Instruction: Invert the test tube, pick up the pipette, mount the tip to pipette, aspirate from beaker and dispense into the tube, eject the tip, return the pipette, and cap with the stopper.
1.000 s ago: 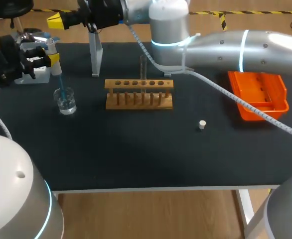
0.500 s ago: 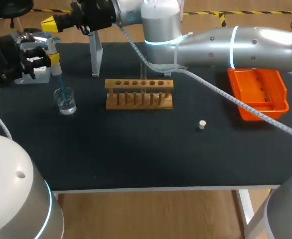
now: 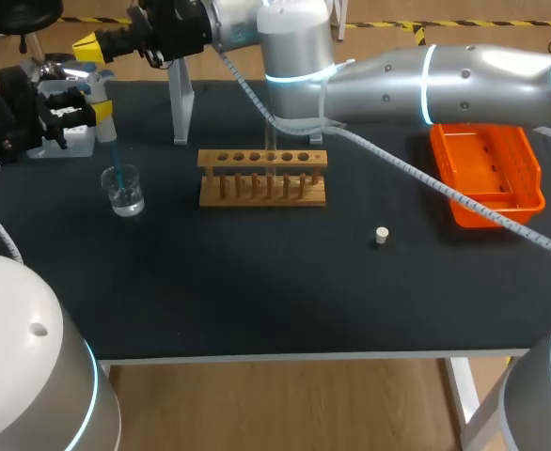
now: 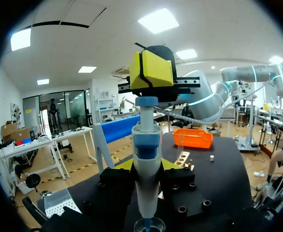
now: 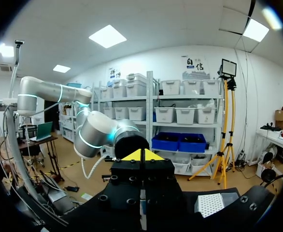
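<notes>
My left gripper [image 3: 95,109] is shut on the white and blue pipette [image 3: 100,96], held upright at the table's far left. The pipette's blue tip [image 3: 116,162] reaches down into the glass beaker [image 3: 125,191]. In the left wrist view the pipette [image 4: 145,169] stands between my fingers, over the beaker [image 4: 148,225]. My right gripper [image 3: 92,43], shut and holding nothing, has its yellow tips right above the pipette's plunger [image 4: 146,101]; its tips [image 4: 151,70] fill the middle of that view. A glass test tube [image 3: 269,139] stands upright in the wooden rack [image 3: 263,177]. The white stopper [image 3: 381,235] lies on the mat.
An orange bin [image 3: 487,177] sits at the right. A grey pipette stand [image 3: 181,103] rises at the back, left of the rack. A white tip box [image 3: 67,141] lies under my left arm. My right arm [image 3: 407,80] spans the back of the table above the rack.
My right arm has swung further left, bringing its shut gripper over the top of the pipette. The left gripper, pipette and beaker have stayed put.
</notes>
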Robot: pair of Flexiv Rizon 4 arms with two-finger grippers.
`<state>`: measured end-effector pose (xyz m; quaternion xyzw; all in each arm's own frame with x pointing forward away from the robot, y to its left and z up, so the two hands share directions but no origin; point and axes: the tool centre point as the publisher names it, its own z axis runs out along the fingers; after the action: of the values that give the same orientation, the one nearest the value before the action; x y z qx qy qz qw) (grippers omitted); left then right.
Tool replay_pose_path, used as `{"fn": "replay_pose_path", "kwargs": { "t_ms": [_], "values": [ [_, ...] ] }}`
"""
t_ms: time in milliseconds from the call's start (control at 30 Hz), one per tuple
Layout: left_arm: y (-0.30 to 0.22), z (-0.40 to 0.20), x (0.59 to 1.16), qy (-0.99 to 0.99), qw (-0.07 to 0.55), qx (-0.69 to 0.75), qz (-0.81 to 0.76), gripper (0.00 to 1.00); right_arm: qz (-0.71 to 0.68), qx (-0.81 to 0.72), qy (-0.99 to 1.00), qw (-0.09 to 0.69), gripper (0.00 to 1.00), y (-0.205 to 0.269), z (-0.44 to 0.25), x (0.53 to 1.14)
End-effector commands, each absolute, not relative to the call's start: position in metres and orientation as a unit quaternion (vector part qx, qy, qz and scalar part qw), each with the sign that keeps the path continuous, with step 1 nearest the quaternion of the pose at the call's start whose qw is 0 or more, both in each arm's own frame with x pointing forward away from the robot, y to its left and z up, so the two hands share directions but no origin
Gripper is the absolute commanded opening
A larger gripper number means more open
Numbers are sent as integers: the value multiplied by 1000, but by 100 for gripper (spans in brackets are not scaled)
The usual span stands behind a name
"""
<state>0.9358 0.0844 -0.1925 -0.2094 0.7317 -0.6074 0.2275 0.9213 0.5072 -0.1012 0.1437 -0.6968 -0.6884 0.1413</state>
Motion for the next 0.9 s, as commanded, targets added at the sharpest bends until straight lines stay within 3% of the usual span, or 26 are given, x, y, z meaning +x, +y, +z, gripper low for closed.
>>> {"fn": "replay_pose_path", "kwargs": {
  "t_ms": [33,900],
  "values": [
    [84,-193,935,731,229,-209,-608,0,-686,161,-691,158,0,510,-106,930],
    [84,-193,935,731,229,-209,-608,0,-680,164,-697,158,0,514,-115,932]
  ]
}}
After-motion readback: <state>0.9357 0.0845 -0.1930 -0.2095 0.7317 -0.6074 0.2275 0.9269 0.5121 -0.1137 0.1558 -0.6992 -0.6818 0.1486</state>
